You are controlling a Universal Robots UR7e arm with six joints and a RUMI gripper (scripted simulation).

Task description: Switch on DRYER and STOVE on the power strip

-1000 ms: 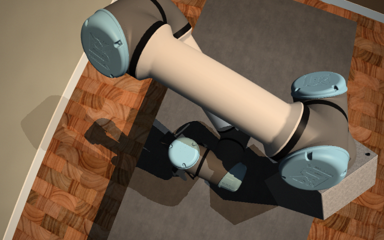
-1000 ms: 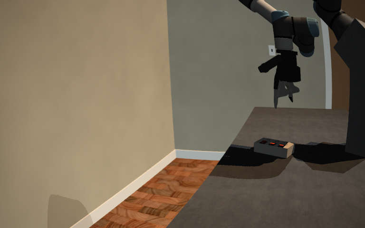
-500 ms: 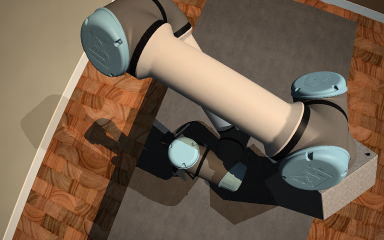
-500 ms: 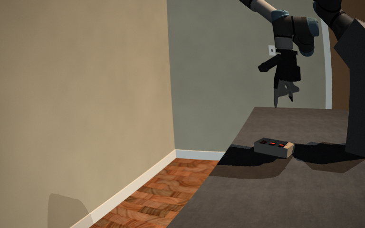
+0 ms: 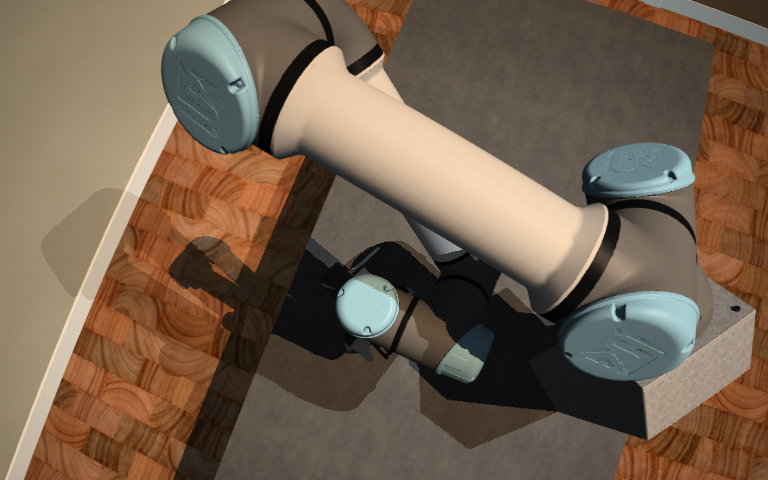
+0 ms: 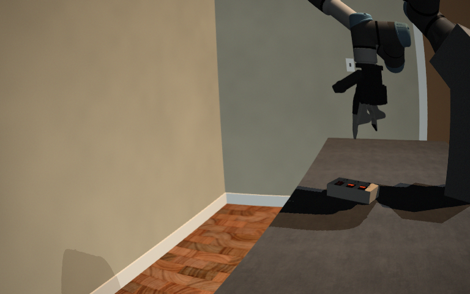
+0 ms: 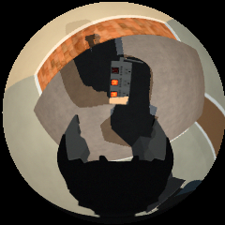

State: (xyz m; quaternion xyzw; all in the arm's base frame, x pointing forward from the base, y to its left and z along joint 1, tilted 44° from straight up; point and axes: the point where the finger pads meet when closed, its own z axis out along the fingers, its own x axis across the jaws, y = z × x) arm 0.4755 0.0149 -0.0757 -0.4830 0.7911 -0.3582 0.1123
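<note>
Near the counter's (image 5: 543, 84) (image 6: 311, 256) (image 7: 180, 70) left edge in the exterior view: power strip (image 6: 348, 193) (image 7: 123, 86), upright, two switches lit, one dark. Tool (image 6: 365, 133) (image 7: 116, 117) above, spread. Labels illegible. Likely final checking; if DRYER and STOVE are lit, stay clear.

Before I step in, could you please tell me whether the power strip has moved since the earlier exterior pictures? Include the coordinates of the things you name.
No. The power strip (image 6: 347, 193) (image 7: 120, 82) sits at the same spot, beside the dark pedestal (image 6: 459, 138) in the exterior view.
</note>
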